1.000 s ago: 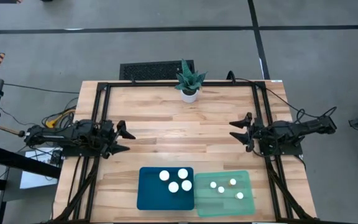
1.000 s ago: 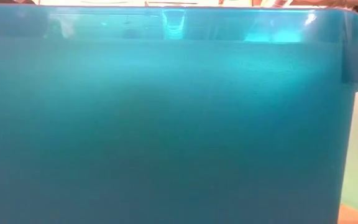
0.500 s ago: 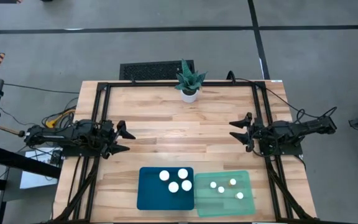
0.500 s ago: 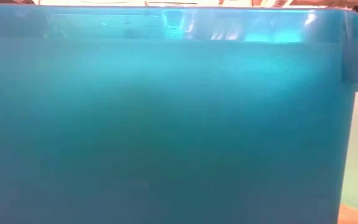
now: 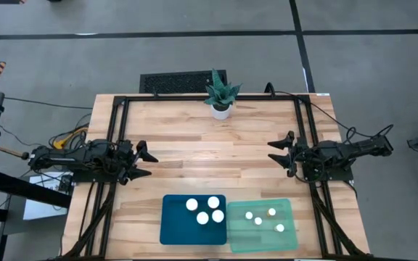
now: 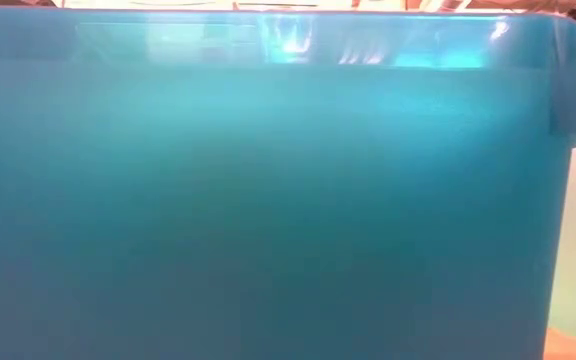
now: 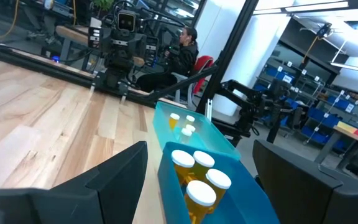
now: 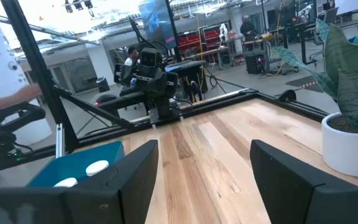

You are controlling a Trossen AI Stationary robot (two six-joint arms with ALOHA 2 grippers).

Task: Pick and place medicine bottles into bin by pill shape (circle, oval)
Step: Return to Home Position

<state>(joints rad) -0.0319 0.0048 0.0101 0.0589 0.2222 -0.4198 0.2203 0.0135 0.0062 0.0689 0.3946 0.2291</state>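
The left gripper (image 5: 151, 164) is held up at the left edge of the table with its fingers spread wide and nothing between them. The left wrist view shows the two dark fingers (image 7: 110, 177) well apart, with bare wood and the bins beyond. The right gripper (image 5: 271, 151) mirrors it at the right edge, equally open and empty. Over the last second neither arm has shifted in the high view. The only difference is a drift in the glints along the top of the blue wall that fills the low view. That stillness suggests the return to rest is finished or nearly so, not still under way. Out from the grippers, the middle of the wooden table (image 5: 209, 152) carries no bottles. All eight medicine bottles stand in the two trays at the near edge, which sit side by side and touching. Four wider bottles (image 5: 203, 217) are clustered upright in the blue bin (image 5: 171, 225). Four narrower bottles (image 5: 258, 220) are spread more loosely in the mint bin (image 5: 245, 239) to its right. The left wrist view confirms the amber bodies and white caps of the wide ones (image 7: 197, 193), with the small ones (image 7: 187, 130) farther off. A potted plant (image 5: 220, 98) stands at the far edge, with a black grille (image 5: 173, 81) on the floor behind it. With nothing left on the table and both grippers empty, the sorting looks complete. Whether each bin matches its pill shape cannot be read from these views.
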